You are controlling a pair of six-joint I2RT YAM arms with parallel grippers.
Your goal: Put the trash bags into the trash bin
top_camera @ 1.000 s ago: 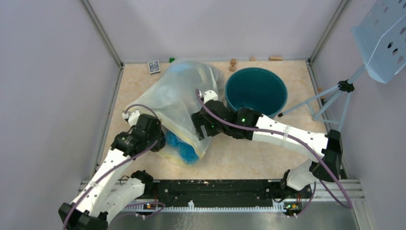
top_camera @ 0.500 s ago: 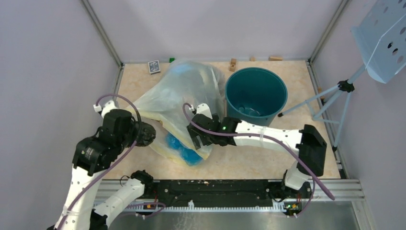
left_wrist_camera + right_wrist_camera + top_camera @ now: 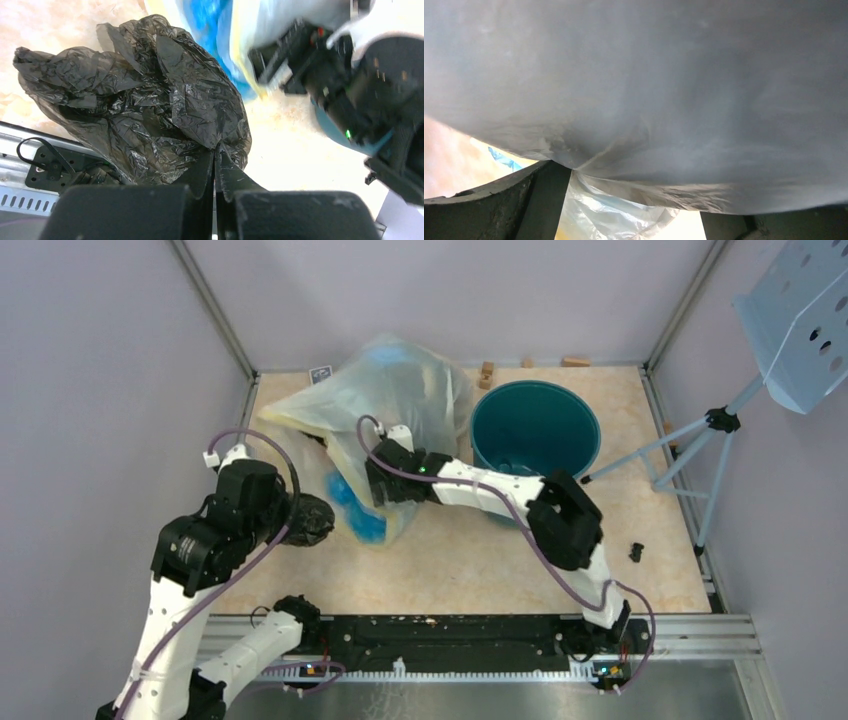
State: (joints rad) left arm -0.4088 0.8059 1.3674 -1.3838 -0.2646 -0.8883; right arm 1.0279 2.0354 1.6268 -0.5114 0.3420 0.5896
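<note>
The trash bag [image 3: 310,521], black and crumpled, hangs from my left gripper [image 3: 292,520] above the table at the left. In the left wrist view the jaws [image 3: 216,152] are pressed shut on a fold of the bag [image 3: 140,105]. The teal trash bin [image 3: 535,430] stands upright at the back right, apart from both grippers. My right gripper [image 3: 380,480] is pushed against the large translucent whitish bag [image 3: 385,400]. In the right wrist view its fingers [image 3: 536,200] stand wide apart with that bag's film [image 3: 624,210] between them.
The large translucent bag with blue contents [image 3: 355,505] sits between my arms, left of the bin. Wooden blocks [image 3: 487,373] and a small card box [image 3: 320,372] lie along the back wall. A tripod stand [image 3: 700,435] is at the right. A small black piece [image 3: 636,552] lies near it.
My right arm swept left and back, pushing the large translucent bag toward the back left. My left arm rose with the black bag in its jaws, then held. A small black piece appeared at the right.
</note>
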